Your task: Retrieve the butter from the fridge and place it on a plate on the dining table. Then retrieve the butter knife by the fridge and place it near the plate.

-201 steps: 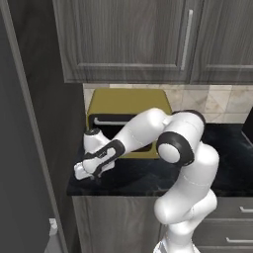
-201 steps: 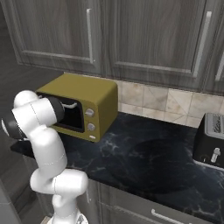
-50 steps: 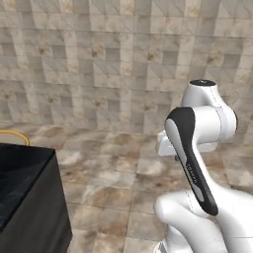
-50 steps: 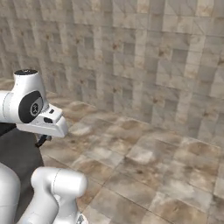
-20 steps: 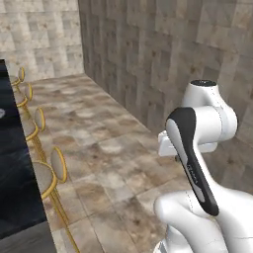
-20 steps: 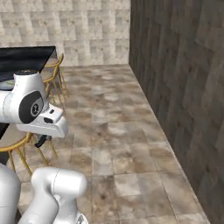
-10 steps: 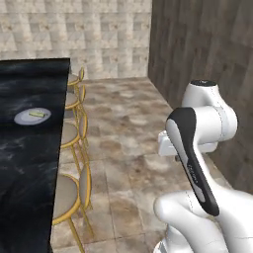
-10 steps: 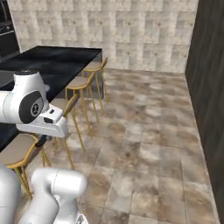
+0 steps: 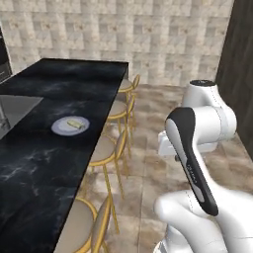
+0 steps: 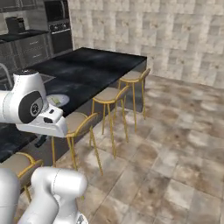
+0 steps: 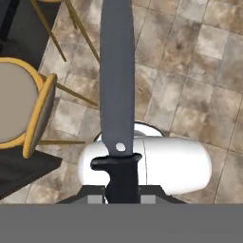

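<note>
In the hand view my gripper (image 11: 122, 195) is shut on the black handle of the butter knife (image 11: 115, 76), whose long grey blade points away from the hand over the tiled floor. The dining table (image 9: 34, 163) with its black veined top lies to the left of the arm. On it sits the round pale plate (image 9: 63, 129), and the pale yellow butter (image 9: 74, 123) lies on the plate. The right base view shows the plate (image 10: 61, 98) and butter (image 10: 55, 101) just beyond my folded arm. The fridge is out of view.
A row of gold-legged stools (image 9: 105, 148) (image 10: 114, 94) lines the table's near side, between the arm and the top; one stool (image 11: 19, 102) lies under the hand. A sink (image 9: 14, 106) is set into the table at far left. Open tiled floor (image 10: 175, 144) spreads to the right.
The whole picture has swung as the base moved: the dining table, plate and stools now sit closer and fuller in view. The arm keeps its folded pose with the knife held.
</note>
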{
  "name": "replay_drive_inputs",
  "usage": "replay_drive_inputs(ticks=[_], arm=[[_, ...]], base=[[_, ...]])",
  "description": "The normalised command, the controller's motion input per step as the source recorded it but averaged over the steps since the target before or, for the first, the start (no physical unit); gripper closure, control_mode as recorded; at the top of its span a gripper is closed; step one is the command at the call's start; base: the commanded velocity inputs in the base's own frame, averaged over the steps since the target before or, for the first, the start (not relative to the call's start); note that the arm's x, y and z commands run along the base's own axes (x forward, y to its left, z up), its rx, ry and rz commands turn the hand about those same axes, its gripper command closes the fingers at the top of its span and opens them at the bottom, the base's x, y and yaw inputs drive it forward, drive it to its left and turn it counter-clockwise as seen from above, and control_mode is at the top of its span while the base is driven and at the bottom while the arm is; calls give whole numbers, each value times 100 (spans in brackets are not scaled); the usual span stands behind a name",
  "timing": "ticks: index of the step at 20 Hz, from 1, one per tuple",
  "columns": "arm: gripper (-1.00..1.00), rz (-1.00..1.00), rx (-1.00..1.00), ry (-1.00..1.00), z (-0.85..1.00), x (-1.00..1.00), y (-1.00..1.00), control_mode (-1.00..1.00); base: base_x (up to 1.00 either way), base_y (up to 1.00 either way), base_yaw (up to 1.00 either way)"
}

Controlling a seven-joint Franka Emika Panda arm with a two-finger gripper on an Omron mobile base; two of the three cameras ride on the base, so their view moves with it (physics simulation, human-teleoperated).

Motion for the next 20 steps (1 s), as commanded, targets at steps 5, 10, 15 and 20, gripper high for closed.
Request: replay_drive_inputs(ticks=[5, 10, 15, 20], arm=[[100, 0, 0, 0, 0, 0, 0, 100], [100, 0, 0, 0, 0, 0, 0, 100], [100, 0, 0, 0, 0, 0, 0, 100], [100, 0, 0, 0, 0, 0, 0, 100]], base=[[76, -63, 52], [53, -67, 53], [18, -61, 58], [17, -62, 58]])
